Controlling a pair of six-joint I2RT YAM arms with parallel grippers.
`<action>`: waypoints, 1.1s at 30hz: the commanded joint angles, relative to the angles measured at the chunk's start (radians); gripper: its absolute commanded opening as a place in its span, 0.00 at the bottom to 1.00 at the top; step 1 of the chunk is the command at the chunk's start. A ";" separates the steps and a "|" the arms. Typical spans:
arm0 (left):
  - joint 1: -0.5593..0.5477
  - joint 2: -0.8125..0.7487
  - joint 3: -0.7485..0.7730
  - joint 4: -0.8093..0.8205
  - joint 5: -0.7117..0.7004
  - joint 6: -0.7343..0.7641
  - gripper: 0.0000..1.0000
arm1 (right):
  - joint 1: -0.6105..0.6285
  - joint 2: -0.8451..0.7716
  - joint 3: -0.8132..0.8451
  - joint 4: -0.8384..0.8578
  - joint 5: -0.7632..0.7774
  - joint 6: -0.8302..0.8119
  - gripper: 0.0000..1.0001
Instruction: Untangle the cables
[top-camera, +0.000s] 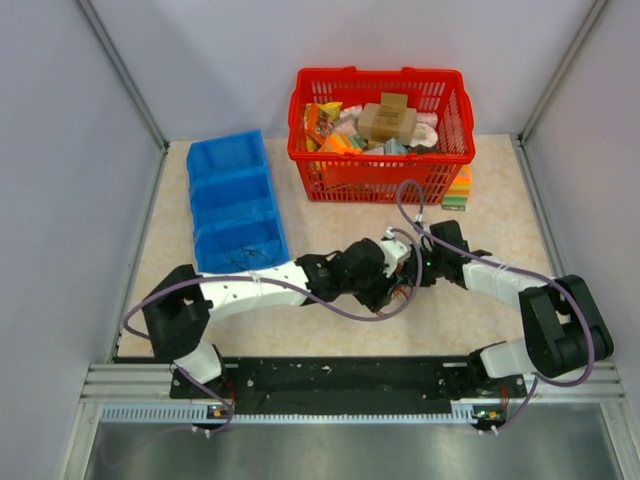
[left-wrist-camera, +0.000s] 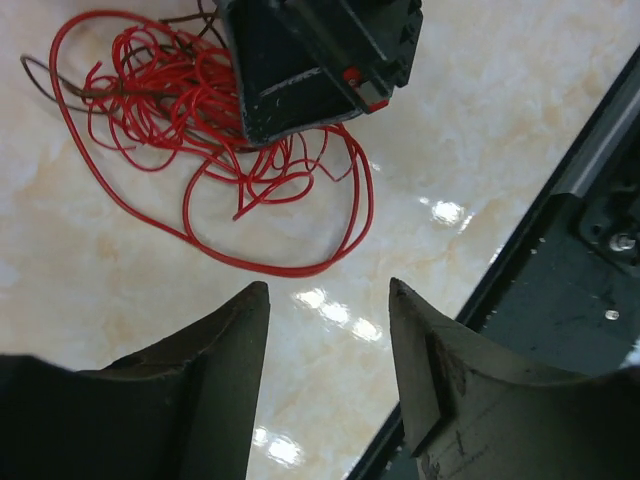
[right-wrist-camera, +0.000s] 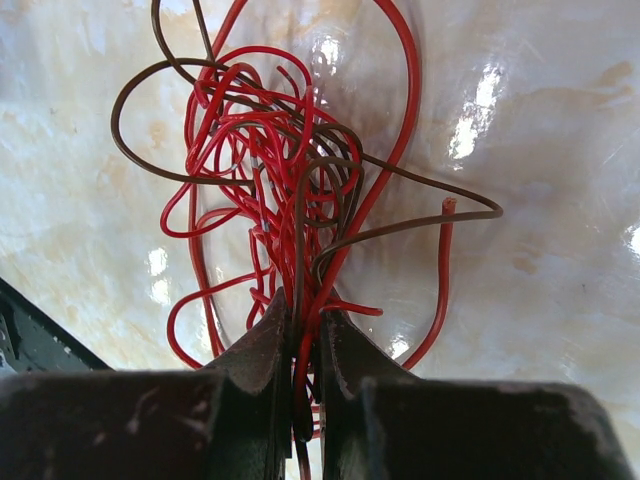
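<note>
Cables (right-wrist-camera: 290, 170), thin red and dark brown, heaped in a loose, loopy knot near the middle of the pale marbled bench (top-camera: 495, 225). Clamped almost shut on a few strands at one side of the knot: the right pincer (right-wrist-camera: 303, 335), with red and dark strands alike running down between its jaws. Parted to a middling width and holding nothing: the left pincer (left-wrist-camera: 325, 295), poised over bare bench just beside the outermost red loop.

Judged to be an early step: one anchor taken on the bundle, no strand drawn free yet. Called for next, by the look of it: a second hold by the left pincer on a single outer loop or a free end, then a slow pull away from the right pincer so as not to cinch the knot tighter.

Hard to make out from above: the knot itself, all but buried beneath both pincers, with only flecks of red showing. Cut off at the top edge of the right wrist view: the far loops. Hidden in the left wrist view behind the right pincer's dark body: part of the bundle. Impossible to tell: the number of separate cables, or exactly which strands lie inside the grip. Plainly visible: one cut end (right-wrist-camera: 448, 205), red, at the side of the knot.
</note>
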 joint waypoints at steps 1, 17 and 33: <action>-0.058 0.072 0.095 -0.010 -0.235 0.205 0.55 | 0.008 0.003 0.045 0.042 -0.020 -0.022 0.00; -0.057 0.017 -0.138 0.305 -0.168 0.268 0.60 | 0.007 0.035 0.008 0.199 -0.345 0.025 0.00; 0.070 -0.227 -0.350 0.404 0.098 0.089 0.54 | 0.007 0.069 0.014 0.250 -0.454 0.051 0.00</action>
